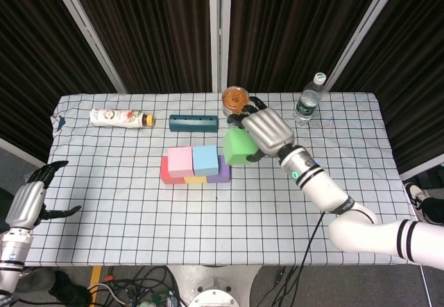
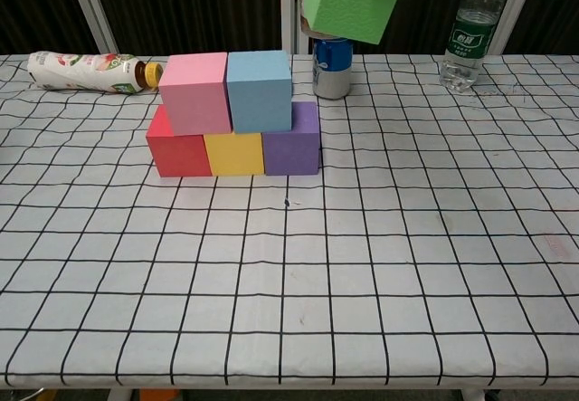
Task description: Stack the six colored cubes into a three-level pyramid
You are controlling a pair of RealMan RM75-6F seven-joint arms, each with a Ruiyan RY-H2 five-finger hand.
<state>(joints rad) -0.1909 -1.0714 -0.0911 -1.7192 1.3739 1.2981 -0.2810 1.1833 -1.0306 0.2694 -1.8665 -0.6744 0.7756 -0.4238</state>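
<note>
Two levels were built; the green cube — gripped in the right robot hand — remained to be placed on top.

A table under a white cloth with a black grid stands before dark curtains split by pale metal posts; cables on the floor.

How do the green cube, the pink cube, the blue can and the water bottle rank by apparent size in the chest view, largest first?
1. green cube, though it is raised, cut off by the frame's top and perhaps nearer the camera.
2. pink cube.
3. water bottle and blue can: both partly hidden, so unranked.
</note>
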